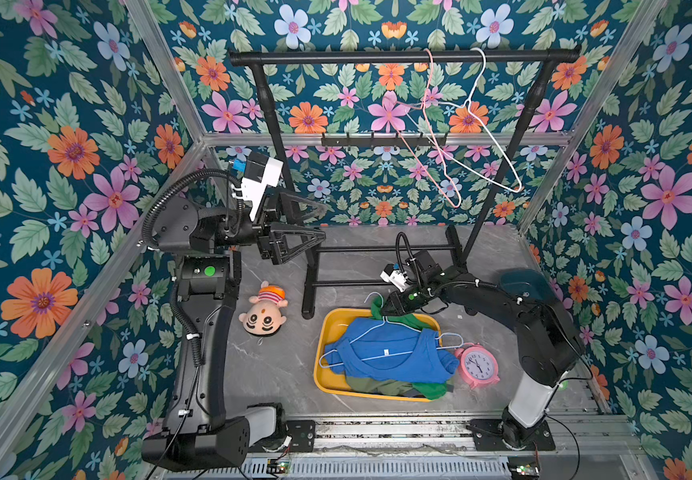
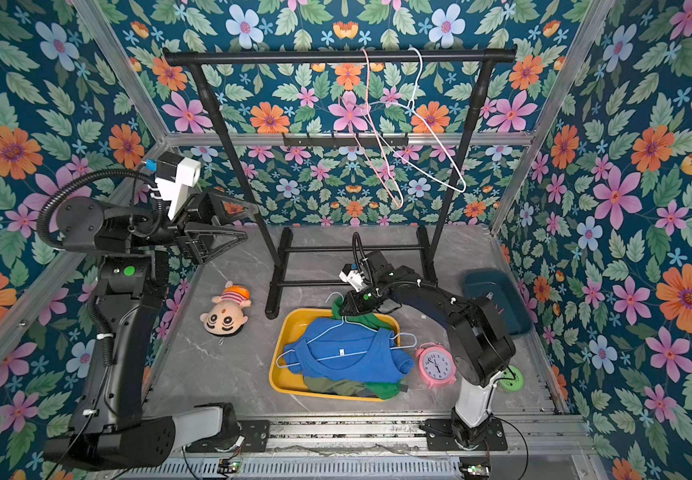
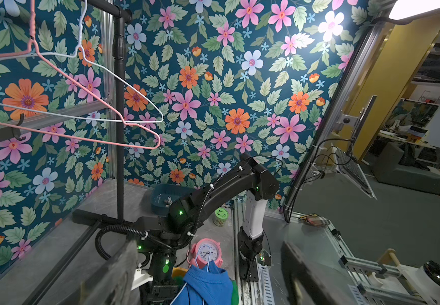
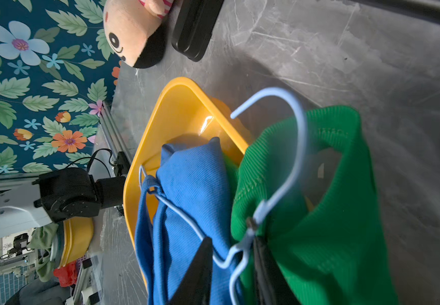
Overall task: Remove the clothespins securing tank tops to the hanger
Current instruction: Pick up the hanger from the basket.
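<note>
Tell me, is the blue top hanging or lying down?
Lying down: the blue top sprawls in the tray, not on the rack.

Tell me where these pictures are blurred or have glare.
Left wrist view: the left gripper is smeared out of focus, and a lamp washes out the wallpaper. Right wrist view: glare spot on the yellow tray, green tank top soft. Both top views: sharp.

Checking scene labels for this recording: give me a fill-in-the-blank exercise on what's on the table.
The tank tops lie in a ____ tray. The alarm clock beside it is ____. The right gripper grips the hanger carrying the ____ top.
Missing: yellow; pink; blue.
</note>
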